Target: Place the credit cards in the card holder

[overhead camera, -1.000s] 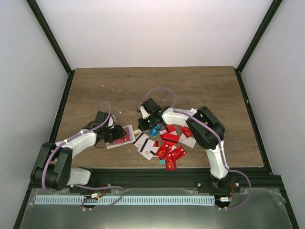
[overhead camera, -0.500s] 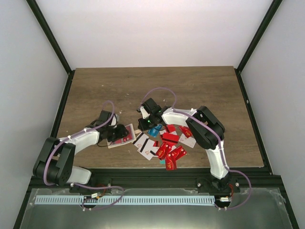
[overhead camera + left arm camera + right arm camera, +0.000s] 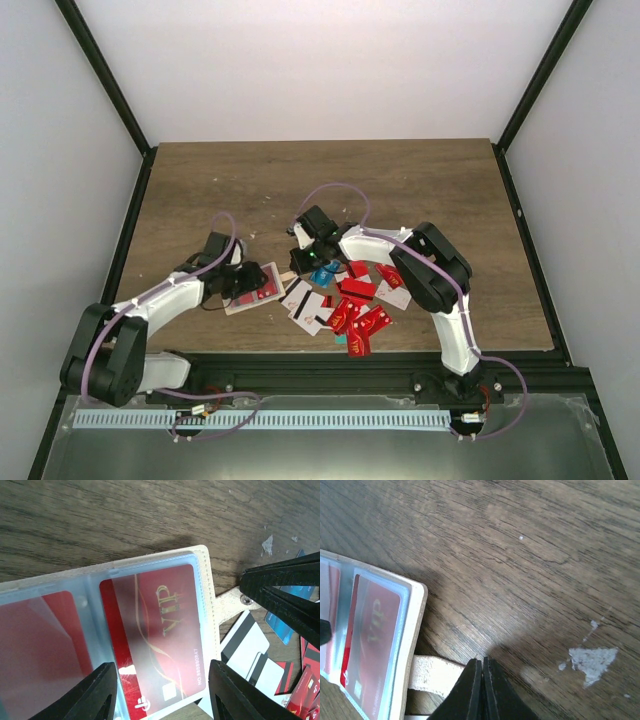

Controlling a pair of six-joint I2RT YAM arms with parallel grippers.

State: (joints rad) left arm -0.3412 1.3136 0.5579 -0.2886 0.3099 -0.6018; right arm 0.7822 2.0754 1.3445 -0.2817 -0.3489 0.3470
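Observation:
The beige card holder [image 3: 262,284] lies open left of the heap of credit cards [image 3: 355,305]. My left gripper [image 3: 238,281] hovers over it. In the left wrist view a red VIP card [image 3: 165,630] lies under the holder's [image 3: 204,562] clear sleeve. My left gripper [image 3: 162,694] is open and straddles that card's long edges, a thin gap showing at the right finger. Another red card [image 3: 45,645] fills the neighbouring sleeve. My right gripper [image 3: 482,661] is shut, its tips down at the snap tab [image 3: 432,677], with nothing seen between them.
The heap of red, blue and white striped cards spreads right of the holder, up to its tab. A white striped card [image 3: 250,640] lies just beyond the tab. Pale scuff marks [image 3: 590,660] dot the wooden table [image 3: 400,190]. Black frame rails [image 3: 525,250] border it.
My left gripper nudged slightly toward the holder and came back, staying over the red card. My right gripper has not moved from the tab.

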